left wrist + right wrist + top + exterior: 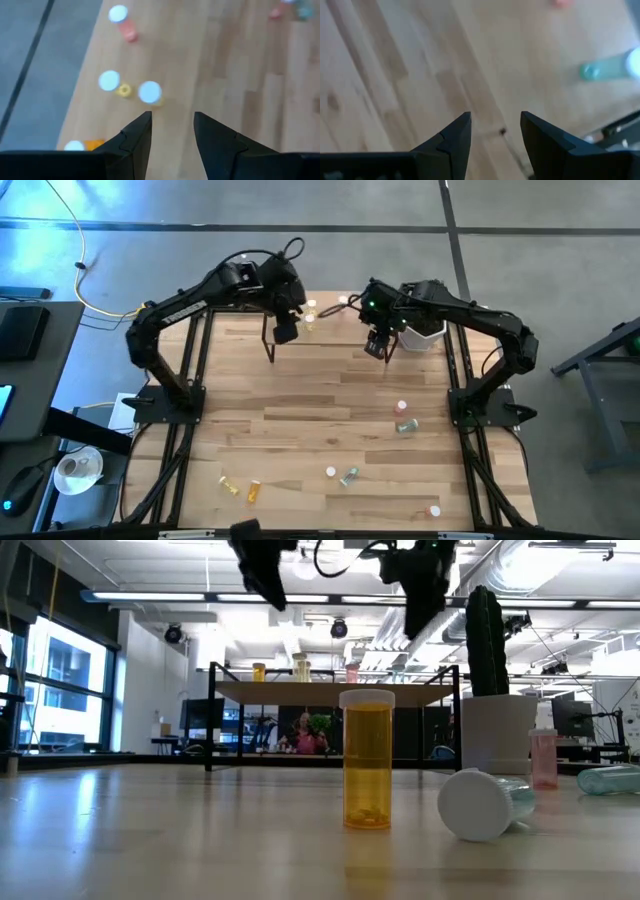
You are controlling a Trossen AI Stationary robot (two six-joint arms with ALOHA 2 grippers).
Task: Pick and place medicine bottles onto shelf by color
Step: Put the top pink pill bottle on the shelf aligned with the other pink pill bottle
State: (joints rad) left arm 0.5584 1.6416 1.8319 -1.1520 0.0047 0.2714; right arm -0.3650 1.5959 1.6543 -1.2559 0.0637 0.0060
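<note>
Here, a smooth cylindrical orange bottle (367, 758) — white-capped — stands on grained wood.

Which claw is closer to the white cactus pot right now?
The right claw. It hangs just beside the white cactus pot, toward the table's middle. The left claw is farther off, past the right claw, over the shelf at the table's far edge.

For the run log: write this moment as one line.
left gripper: open, empty, over shelf | right gripper: open, empty | bottles: several on table

No legible text, label or number on any bottle or surface.
</note>
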